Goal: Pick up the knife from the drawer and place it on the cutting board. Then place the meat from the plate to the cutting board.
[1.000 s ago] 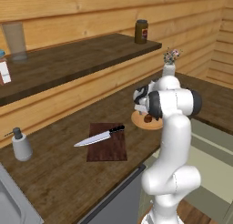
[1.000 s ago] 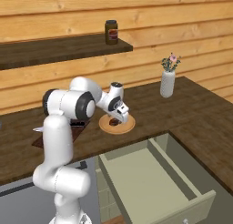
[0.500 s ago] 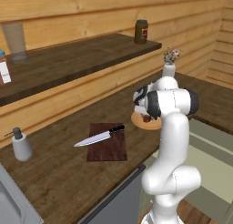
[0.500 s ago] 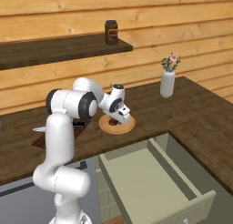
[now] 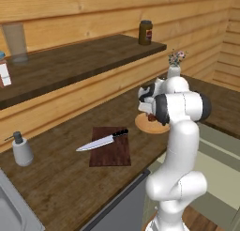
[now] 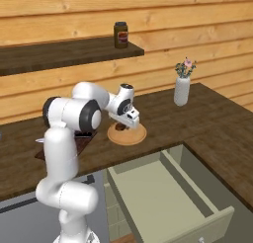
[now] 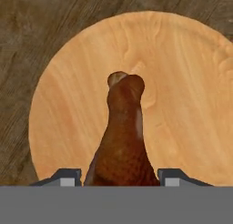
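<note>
Knife already lies on the board, well to the end effector's left. End effector sits low over the plate, tips flanking the meat and pinching its wide base. We judge a straight vertical lift best, keeping the grip low so the lump cannot pivot.

Brown jar on shelf, flower vase on counter, soap dispenser nr sink.
</note>
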